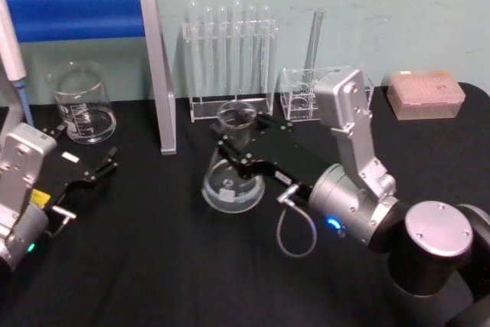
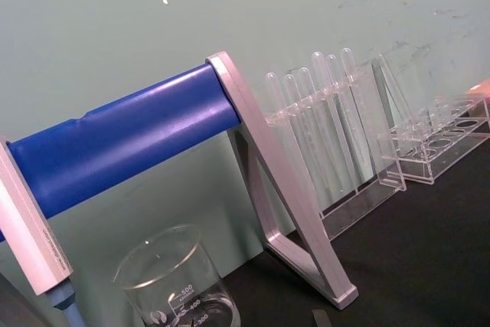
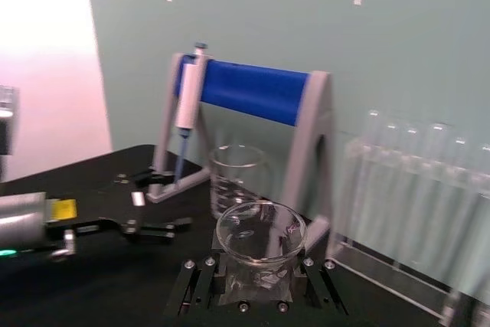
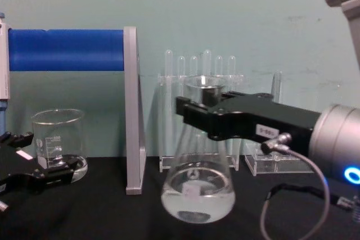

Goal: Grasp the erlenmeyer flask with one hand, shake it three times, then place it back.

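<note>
The erlenmeyer flask [image 1: 232, 181] is clear glass with a little liquid in its wide base [image 4: 198, 195]. It hangs slightly tilted, low over the black table's middle; I cannot tell whether it touches the table. My right gripper [image 1: 239, 145] is shut on its neck just under the flared rim [image 3: 260, 229], with black fingers [image 4: 197, 113] on both sides. My left gripper [image 1: 86, 186] rests open and empty at the table's left, also in the chest view [image 4: 25, 170].
A glass beaker [image 1: 83, 105] stands at the back left beside the blue-barred pipette stand [image 1: 76, 13]. Behind the flask are a test tube rack [image 1: 230, 59] and a smaller clear rack [image 1: 302, 97]. A pink tip box [image 1: 425, 93] sits at the back right.
</note>
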### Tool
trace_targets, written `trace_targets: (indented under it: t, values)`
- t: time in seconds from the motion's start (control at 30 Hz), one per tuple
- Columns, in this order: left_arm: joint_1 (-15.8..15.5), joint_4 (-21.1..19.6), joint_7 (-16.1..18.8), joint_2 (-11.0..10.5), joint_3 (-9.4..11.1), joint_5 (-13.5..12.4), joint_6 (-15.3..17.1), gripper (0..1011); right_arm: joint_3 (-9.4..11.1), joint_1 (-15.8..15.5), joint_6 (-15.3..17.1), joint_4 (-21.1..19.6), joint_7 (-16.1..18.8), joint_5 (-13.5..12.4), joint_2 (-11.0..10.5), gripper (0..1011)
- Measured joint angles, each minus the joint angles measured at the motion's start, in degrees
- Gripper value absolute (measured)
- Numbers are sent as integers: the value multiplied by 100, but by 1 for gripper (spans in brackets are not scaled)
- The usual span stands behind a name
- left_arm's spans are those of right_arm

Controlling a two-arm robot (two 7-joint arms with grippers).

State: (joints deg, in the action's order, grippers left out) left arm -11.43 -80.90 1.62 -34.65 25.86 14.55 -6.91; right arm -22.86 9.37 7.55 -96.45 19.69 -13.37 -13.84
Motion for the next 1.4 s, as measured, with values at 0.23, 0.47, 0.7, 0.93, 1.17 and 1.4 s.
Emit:
trace_targets:
  t: [0.23,0.47,0.7,0.93,1.17,1.4]
  values:
    - [0,0,0,0,0,0,0,1001,-288,39,-41,-56,148,-54,-41,449]
    - [0,0,0,0,0,0,0,1001,-575,70,-69,-108,314,-97,-121,449]
    - [0,0,0,0,0,0,0,1001,-686,93,-91,-121,357,-152,-182,449]
    - [0,0,0,0,0,0,0,1001,-561,101,-104,-83,173,-180,-206,450]
    - [0,0,0,0,0,0,0,1001,-257,117,-133,32,-129,-165,-216,449]
    - [0,0,0,0,0,0,0,1001,98,109,-136,110,-384,-141,-223,449]
